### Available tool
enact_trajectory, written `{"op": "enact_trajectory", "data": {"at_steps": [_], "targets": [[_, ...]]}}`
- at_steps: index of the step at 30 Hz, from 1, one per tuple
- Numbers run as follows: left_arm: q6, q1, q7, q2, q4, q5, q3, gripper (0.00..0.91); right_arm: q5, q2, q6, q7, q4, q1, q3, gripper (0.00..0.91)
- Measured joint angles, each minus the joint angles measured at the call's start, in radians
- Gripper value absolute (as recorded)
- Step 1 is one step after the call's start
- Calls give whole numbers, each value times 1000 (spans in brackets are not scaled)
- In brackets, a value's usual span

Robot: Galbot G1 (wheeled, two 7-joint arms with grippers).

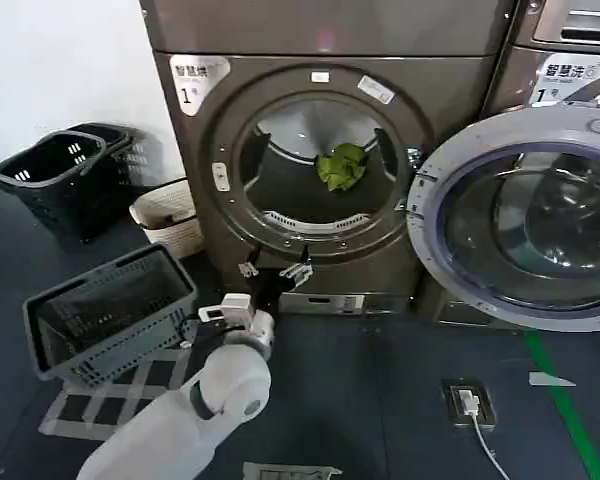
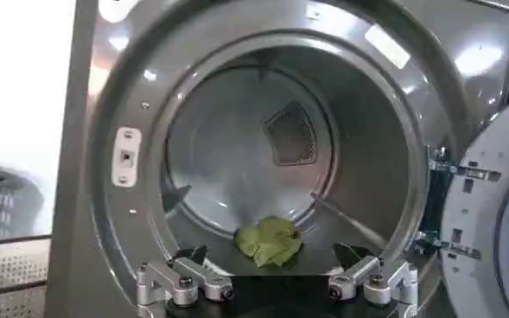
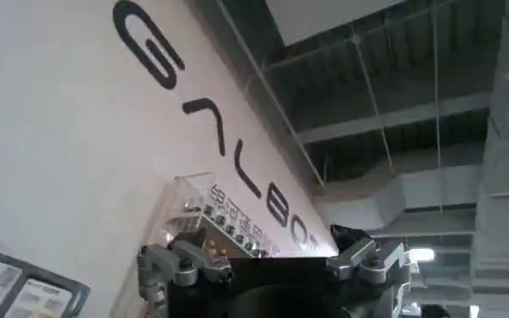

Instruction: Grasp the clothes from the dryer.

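Off to the left of the jaws, two dark baskets (image 1: 65,175) stand by the white wall, with a pale woven basket (image 1: 170,215) nearer the machine and a grey mesh basket (image 1: 115,312) tilted on the dark floor (image 1: 380,400) beside the arm. The left gripper (image 1: 274,271) is held out in front of the dryer (image 1: 310,160), just below the lower rim of the round drum opening; its jaws stand wide, the two fingertips well apart and holding nothing. In the left wrist view the left gripper's fingers (image 2: 185,278) sit spread on either side, with the drum mouth straight ahead of them. The clothes (image 1: 341,166) lie inside the drum, beyond the jaws and apart from them, resting on the drum floor toward the back. They are a small bunched yellow-green lump (image 2: 270,240), slightly wider than tall, its long axis running across the drum, roughly in line with the gap between the jaws. To the right of the jaws the dryer's round door (image 1: 525,215) hangs swung open, covering the front of the neighbouring machine (image 1: 570,60). The right gripper (image 3: 271,263) is raised toward a wall and ceiling, jaws spread wide and empty.
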Motion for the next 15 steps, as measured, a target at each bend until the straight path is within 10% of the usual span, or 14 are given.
{"op": "enact_trajectory", "data": {"at_steps": [15], "targets": [[0, 2, 1, -4, 0, 2, -3, 907, 0, -1, 3, -7, 3, -1, 2, 907]]}}
